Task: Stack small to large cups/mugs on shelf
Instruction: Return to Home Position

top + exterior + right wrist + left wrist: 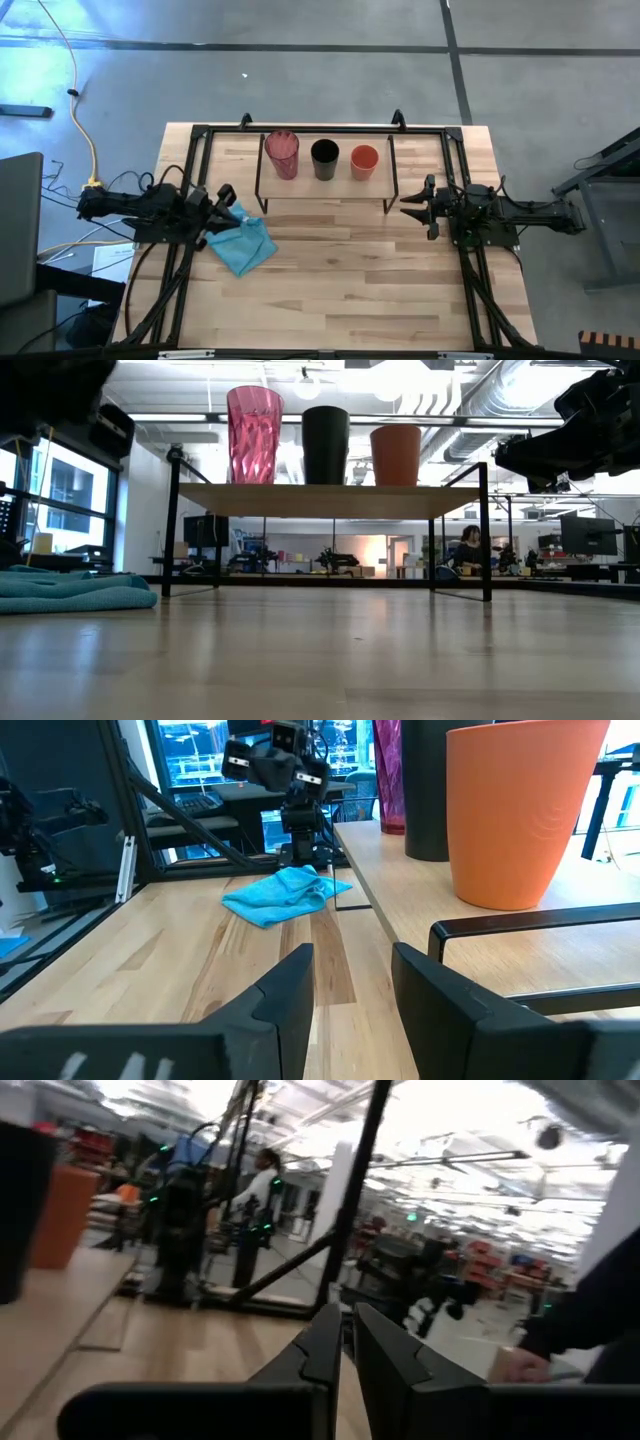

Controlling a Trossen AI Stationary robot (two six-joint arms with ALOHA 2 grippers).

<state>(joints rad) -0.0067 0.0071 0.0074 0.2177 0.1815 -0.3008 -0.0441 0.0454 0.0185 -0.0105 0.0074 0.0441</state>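
Three cups stand upright on their bases in a row on the shelf top (330, 500): the tall pink tumbler (283, 153), the black cup (324, 158) and the short orange cup (364, 161). They are side by side, not nested. My right gripper (408, 205) hovers open off the shelf's right end, level with the orange cup (520, 810). My left gripper (227, 191) hangs shut off the shelf's left end, above the teal cloth (240, 240), and holds nothing.
The teal cloth lies crumpled on the table in front of the shelf's left legs (70, 590). The table's black frame rails (190, 150) run along its left, right and far edges. Bare wood lies in front of the shelf. People show in the room beyond.
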